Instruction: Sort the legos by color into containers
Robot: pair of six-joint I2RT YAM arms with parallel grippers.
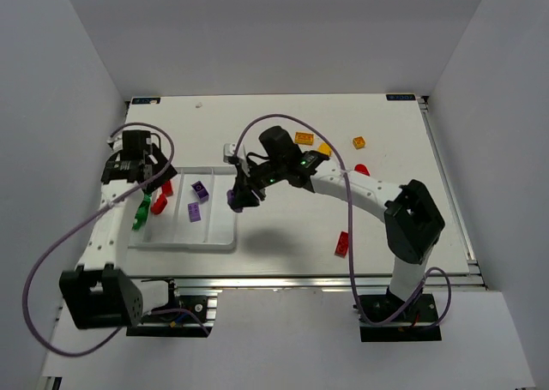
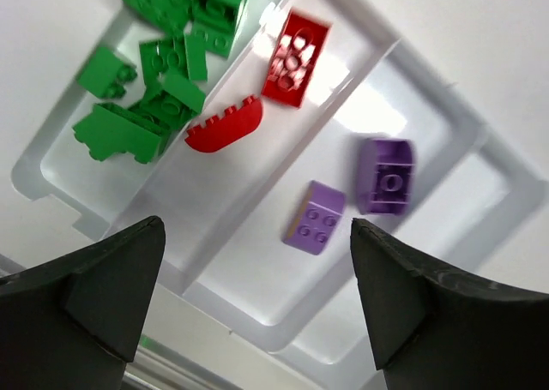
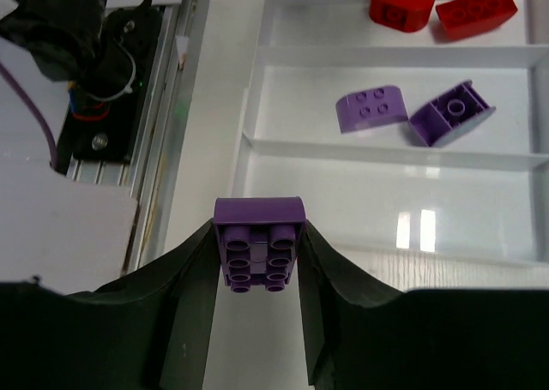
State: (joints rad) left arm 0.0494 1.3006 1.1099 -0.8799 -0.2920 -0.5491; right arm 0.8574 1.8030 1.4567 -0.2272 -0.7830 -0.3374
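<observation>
Right wrist view: you have a purple plastic lego brick clamped between the right jaws, one finger on each long side. Its long axis runs along the fingers, toward the lens. Its rounded end points away from the lens. The face with round studs or sockets is turned to the camera; which of the two cannot be told.

Top external view: the held brick hangs at the right-hand rim of the shallow white plastic tray. Whether it is over a compartment or over the desk cannot be told. Your right arm reaches left from its base, elbow raised, wrist bent down at the tray.

Tray contents, right wrist view:
- a lilac four-stud brick and an upturned purple brick share one compartment;
- two red bricks lie in the next one.

Left wrist view: the left jaws stand wide apart and hold nothing. Both dark fingers hover over the tray, pointing down at it. A pile of green bricks fills the end compartment. The rectangular red brick lies lengthwise along its channel.

Loose on the desk: orange bricks and red bricks.

Writing: small blue labels sit at the far desk corners, too small to read.
</observation>
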